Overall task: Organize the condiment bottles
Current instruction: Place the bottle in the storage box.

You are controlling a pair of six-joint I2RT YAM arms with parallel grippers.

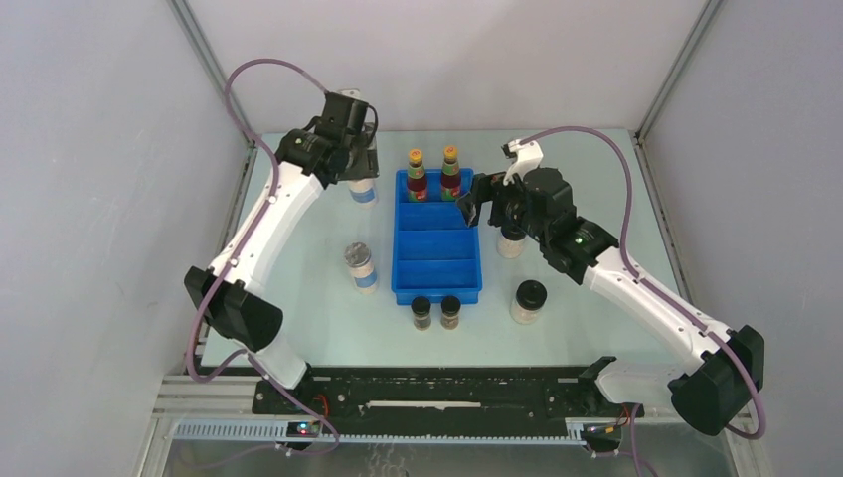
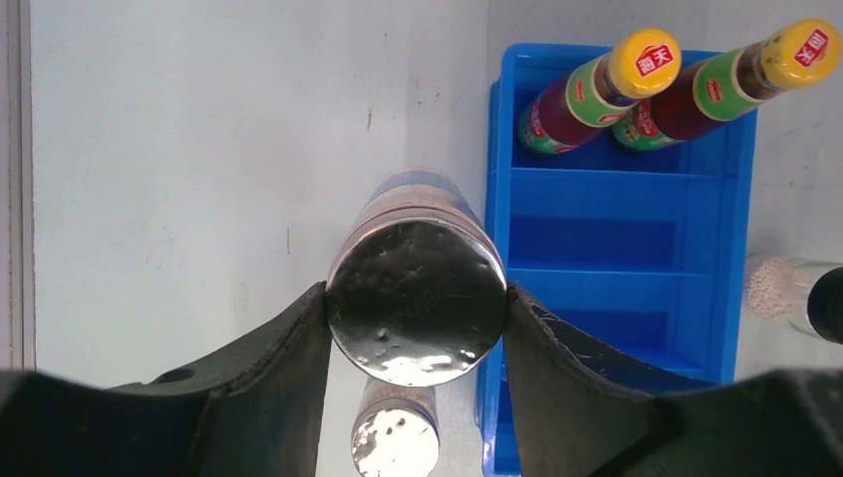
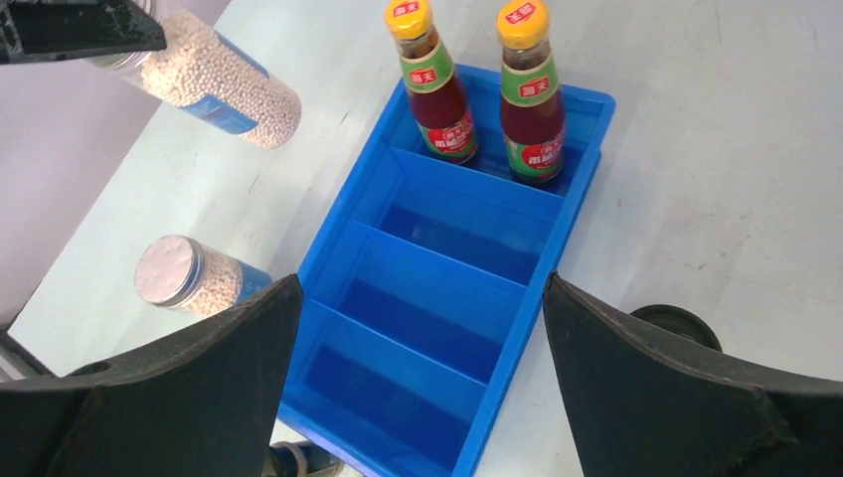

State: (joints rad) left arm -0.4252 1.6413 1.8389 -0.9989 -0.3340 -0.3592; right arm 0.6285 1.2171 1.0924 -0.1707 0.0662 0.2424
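Observation:
My left gripper (image 2: 418, 294) is shut on the lid of a grey-lidded, blue-labelled jar (image 1: 364, 189), held just left of the blue tray's (image 1: 437, 290) far end. Its twin (image 1: 360, 266) stands on the table left of the tray. Two red sauce bottles (image 1: 417, 177) (image 1: 450, 174) with yellow caps stand in the tray's far compartment. My right gripper (image 3: 422, 283) is open and empty over the tray's right side. A pale black-lidded jar (image 1: 511, 243) stands right beneath it and another (image 1: 528, 301) nearer. Two tiny dark jars (image 1: 421, 312) (image 1: 450, 311) stand at the tray's near end.
The tray's three nearer compartments (image 3: 437, 298) hold nothing. Grey walls close in the table on the left, right and back. The black rail (image 1: 447, 390) with the arm bases runs along the near edge.

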